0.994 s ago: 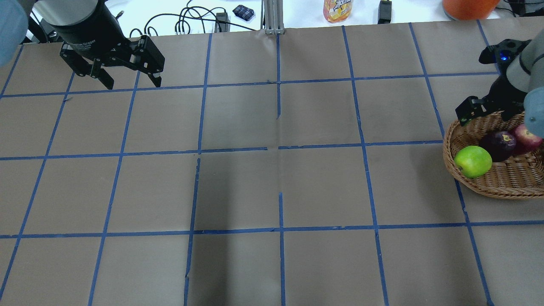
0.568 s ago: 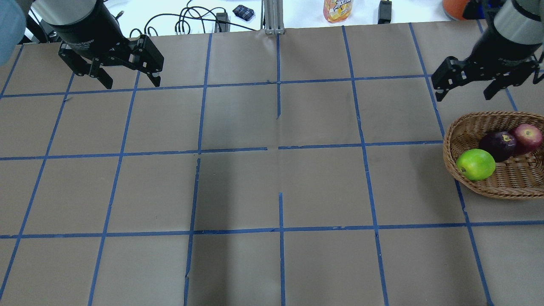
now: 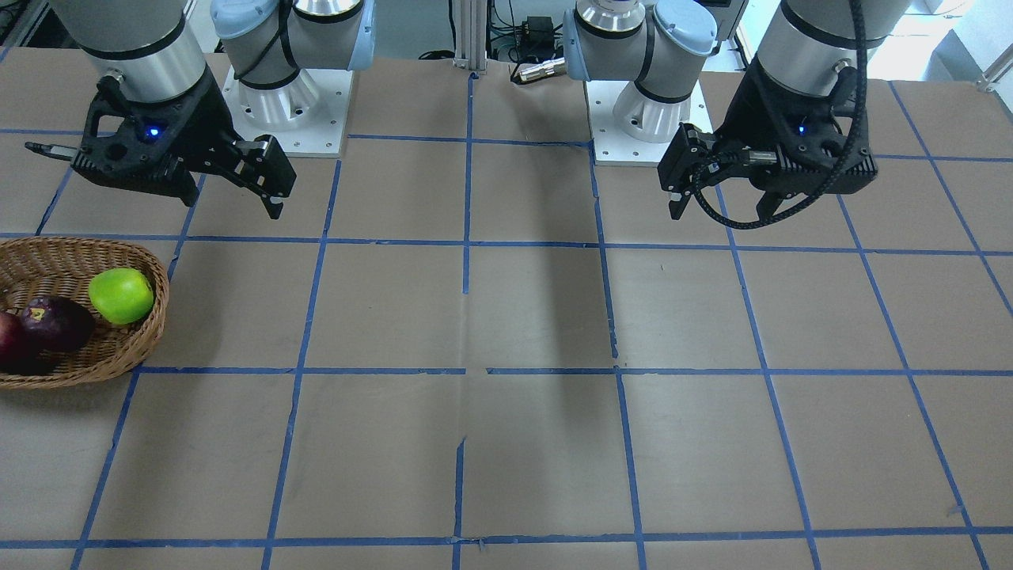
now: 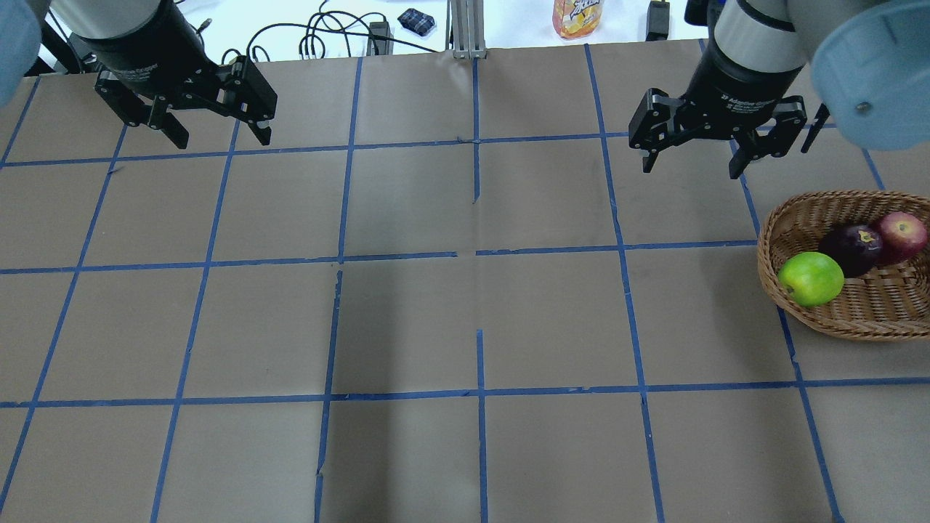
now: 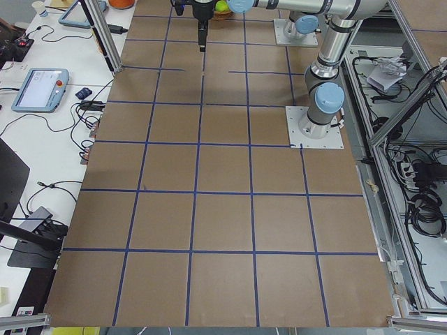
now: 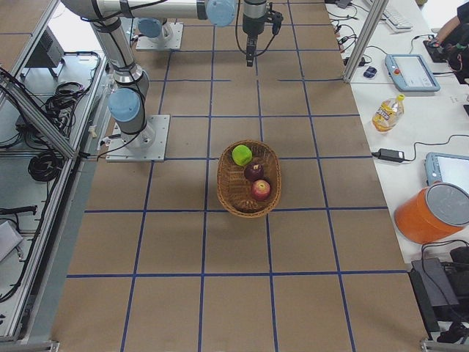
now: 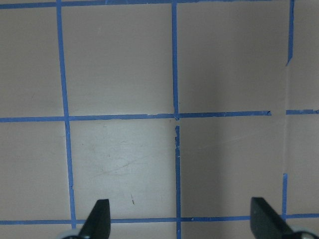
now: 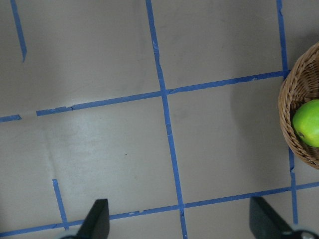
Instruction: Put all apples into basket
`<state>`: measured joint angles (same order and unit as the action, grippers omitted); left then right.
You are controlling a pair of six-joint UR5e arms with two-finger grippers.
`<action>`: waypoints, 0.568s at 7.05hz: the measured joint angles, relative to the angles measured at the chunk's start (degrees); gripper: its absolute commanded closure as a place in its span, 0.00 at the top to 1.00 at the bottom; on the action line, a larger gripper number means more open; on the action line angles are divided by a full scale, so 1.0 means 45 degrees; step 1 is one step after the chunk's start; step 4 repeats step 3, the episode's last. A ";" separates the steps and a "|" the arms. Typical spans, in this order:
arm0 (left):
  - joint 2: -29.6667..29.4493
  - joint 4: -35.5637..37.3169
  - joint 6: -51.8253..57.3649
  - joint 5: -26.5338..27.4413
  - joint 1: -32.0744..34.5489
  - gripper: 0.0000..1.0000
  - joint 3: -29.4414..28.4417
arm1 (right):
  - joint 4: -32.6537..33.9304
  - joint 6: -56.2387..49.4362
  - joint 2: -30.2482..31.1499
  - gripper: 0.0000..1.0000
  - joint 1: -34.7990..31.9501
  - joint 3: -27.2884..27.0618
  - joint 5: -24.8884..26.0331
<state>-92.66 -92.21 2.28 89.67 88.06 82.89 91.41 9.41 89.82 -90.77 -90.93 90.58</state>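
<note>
The wicker basket (image 4: 769,240) stands at the top view's right edge. It holds all three apples: the yellow-green one (image 4: 811,278), the dark purple one (image 4: 851,248) and the red one (image 4: 902,232). They also show in the front view, in the basket (image 3: 154,321): green (image 3: 120,295), purple (image 3: 55,323), red (image 3: 8,340). My right gripper (image 4: 690,168) is open and empty, up and to the left of the basket. My left gripper (image 4: 221,142) is open and empty at the far left. The right wrist view shows the green apple (image 8: 307,123) at its right edge.
Beyond the table's far edge lie a juice bottle (image 4: 577,16), cables (image 4: 320,36), an aluminium post (image 4: 467,29) and a small dark pouch (image 4: 416,20). An orange bucket (image 6: 431,213) and tablets sit on the side bench. Blue tape marks a grid on the brown table.
My right gripper has risen from over the basket and moved left, away from it, staying open. The green apple has settled in the basket. The left arm has hardly moved.
</note>
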 measured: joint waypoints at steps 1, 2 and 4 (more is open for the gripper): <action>0.0001 0.0001 -0.0025 -0.0029 0.0000 1.00 0.0032 | 0.0065 0.0097 -0.0074 1.00 -0.0106 0.0052 0.0001; 0.0006 0.0002 -0.0034 -0.0040 0.0000 1.00 0.0046 | 0.0103 0.0119 -0.0104 1.00 -0.0154 0.0086 -0.0011; 0.0017 0.0002 -0.0037 -0.0043 0.0000 1.00 0.0051 | 0.0138 0.0120 -0.0110 1.00 -0.0170 0.0099 -0.0017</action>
